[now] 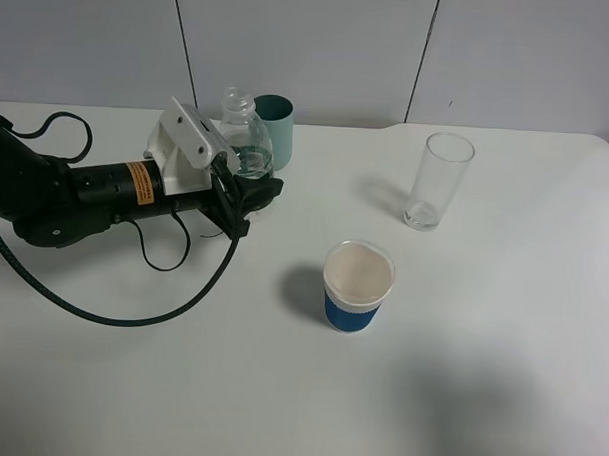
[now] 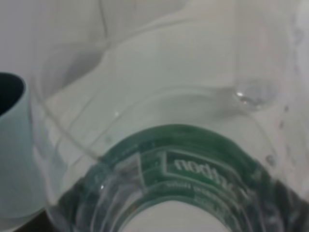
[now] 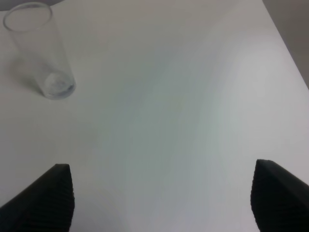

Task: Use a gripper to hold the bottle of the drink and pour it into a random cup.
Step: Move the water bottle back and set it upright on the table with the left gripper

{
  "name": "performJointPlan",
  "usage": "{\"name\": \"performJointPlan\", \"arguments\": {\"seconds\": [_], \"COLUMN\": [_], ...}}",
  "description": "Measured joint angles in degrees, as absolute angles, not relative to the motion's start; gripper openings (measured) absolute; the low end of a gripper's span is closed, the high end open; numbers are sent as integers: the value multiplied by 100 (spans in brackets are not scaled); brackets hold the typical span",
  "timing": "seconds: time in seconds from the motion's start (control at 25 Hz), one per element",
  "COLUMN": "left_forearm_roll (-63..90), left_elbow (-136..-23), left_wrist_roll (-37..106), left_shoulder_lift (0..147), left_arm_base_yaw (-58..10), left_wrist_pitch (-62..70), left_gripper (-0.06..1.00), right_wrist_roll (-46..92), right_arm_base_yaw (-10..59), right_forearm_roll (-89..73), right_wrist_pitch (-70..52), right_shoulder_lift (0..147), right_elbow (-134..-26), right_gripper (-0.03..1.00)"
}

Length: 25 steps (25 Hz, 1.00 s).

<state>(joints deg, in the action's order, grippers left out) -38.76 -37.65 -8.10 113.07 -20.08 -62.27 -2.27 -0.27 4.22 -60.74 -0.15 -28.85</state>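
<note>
Left gripper (image 1: 247, 198): black jaws clamped on the lower body of the bottle, arm lying low across the table so the grip comes in from the side.
Bottle (image 1: 245, 138): upright and capless left of centre toward the back of the table (image 1: 499, 395), green label band filling the left wrist view; the low side grip leaves the neck clear for pouring.
Drink (image 1: 252, 162): clear liquid low in the bottle, none poured yet by the look of it.
Teal cup (image 1: 276, 127): just behind the bottle, nearly touching, the closest target.
Paper cup with blue sleeve (image 1: 357, 287): mid-table, well apart.
Clear glass (image 1: 438, 181): far right, apparently empty.
Right gripper (image 3: 161, 193): jaws spread wide over bare table, holding nothing, clear of the work.
</note>
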Motion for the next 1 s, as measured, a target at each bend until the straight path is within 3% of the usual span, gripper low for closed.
{"name": "performJointPlan", "arguments": {"seconds": [0.32, 1.0], "left_forearm_roll": [-3887, -3888], "left_elbow": [-3768, -3771], "left_wrist_roll": [-148, -401], "left_shoulder_lift": [11711, 12068], "left_arm_base_yaw": [-2008, -2008], "left_wrist_pitch": [-6411, -6594], "left_gripper": [55, 55], "right_wrist_roll": [-227, -227], "right_arm_base_yaw": [-27, -27], "right_forearm_roll": [422, 422], "right_wrist_pitch": [-6074, -6074], "right_shoulder_lift": [-15, -15], "right_elbow": [-2885, -2885], "right_gripper": [75, 75]}}
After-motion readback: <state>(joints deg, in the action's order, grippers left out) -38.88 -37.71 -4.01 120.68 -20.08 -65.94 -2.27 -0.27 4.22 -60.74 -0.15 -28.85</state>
